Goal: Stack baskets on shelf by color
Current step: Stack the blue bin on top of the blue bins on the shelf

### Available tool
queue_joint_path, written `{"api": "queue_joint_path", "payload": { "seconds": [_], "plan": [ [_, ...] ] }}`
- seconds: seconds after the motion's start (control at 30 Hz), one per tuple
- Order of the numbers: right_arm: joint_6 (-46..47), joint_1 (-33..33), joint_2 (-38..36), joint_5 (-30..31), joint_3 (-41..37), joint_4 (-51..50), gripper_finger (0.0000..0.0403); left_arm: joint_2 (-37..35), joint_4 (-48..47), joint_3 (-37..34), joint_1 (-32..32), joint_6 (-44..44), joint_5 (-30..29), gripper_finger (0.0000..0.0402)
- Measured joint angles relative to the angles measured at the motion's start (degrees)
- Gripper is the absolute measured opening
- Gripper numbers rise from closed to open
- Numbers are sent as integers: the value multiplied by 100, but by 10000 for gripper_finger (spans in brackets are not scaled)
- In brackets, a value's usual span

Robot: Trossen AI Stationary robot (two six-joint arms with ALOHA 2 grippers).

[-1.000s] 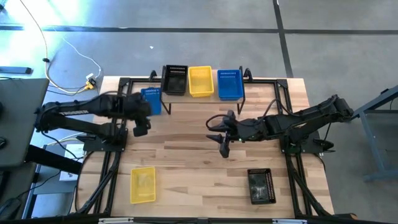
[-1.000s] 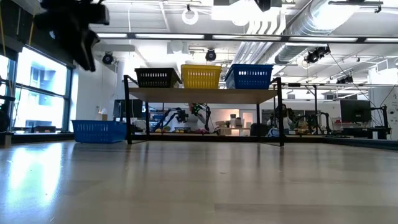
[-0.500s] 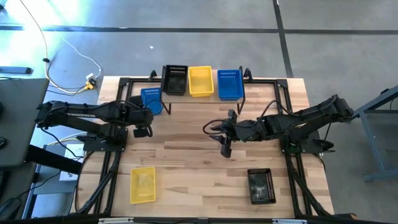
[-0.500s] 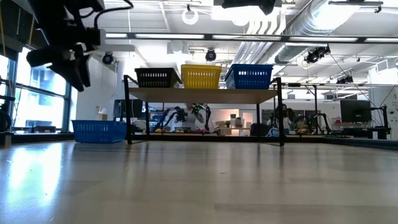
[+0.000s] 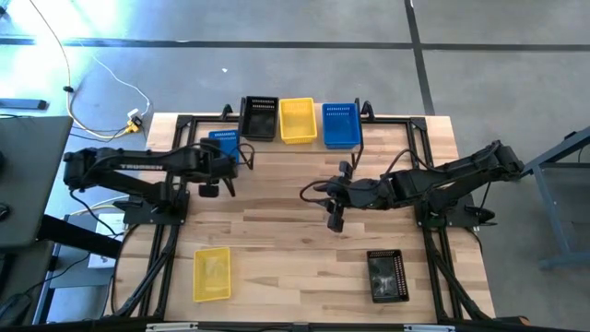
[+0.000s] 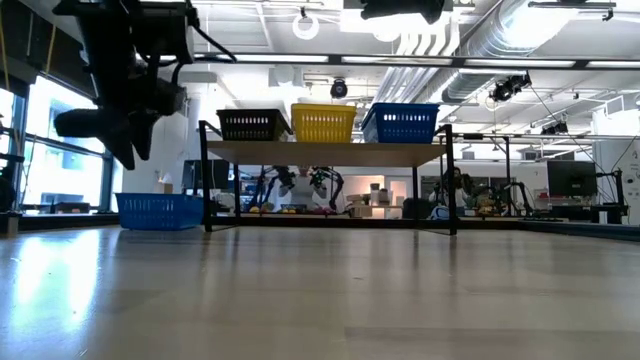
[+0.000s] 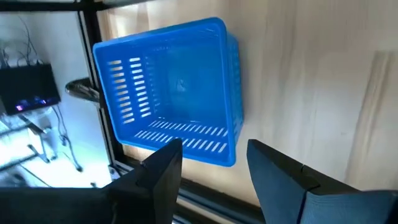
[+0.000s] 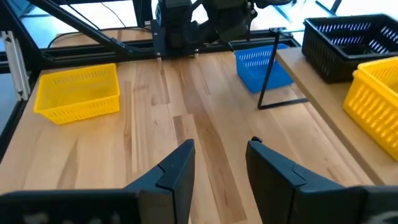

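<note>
On the shelf [image 5: 300, 138] sit a black basket [image 5: 259, 117], a yellow basket [image 5: 297, 120] and a blue basket [image 5: 340, 124], side by side. A second blue basket [image 7: 174, 93] rests on its bottom on the table by the shelf's left end. A yellow basket [image 5: 212, 273] and a black basket [image 5: 386, 275] lie near the table's near edge. My left gripper [image 7: 214, 168] hovers open just on the near side of the blue basket on the table [image 5: 224, 148]. My right gripper [image 8: 217, 165] is open above the table's middle.
The shelf's black legs [image 6: 205, 185] stand right beside the blue basket on the table [image 6: 160, 210]. Black frame rails [image 5: 166, 249] run along the table's left and right sides. Bare wood [image 5: 286, 258] lies between the yellow and black baskets near the front.
My left gripper has come down toward the table and shifted a little toward the table's right, staying open, with its wrist turned. The baskets have stayed where they were.
</note>
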Motion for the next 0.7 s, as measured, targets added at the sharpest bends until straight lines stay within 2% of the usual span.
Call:
{"api": "queue_joint_path", "payload": {
  "seconds": [0.3, 0.53, 0.7],
  "plan": [
    [165, 0, 0, -17, 0, -119, 130, 311, 187, 0, 61, 907, 111, 172],
    [78, 0, 0, -27, 0, -124, 130, 974, 152, 2, 64, 889, -446, 172],
    [75, 0, 0, -30, 0, -126, 130, 1355, 226, 0, 67, 889, -449, 172]
  ]
}}
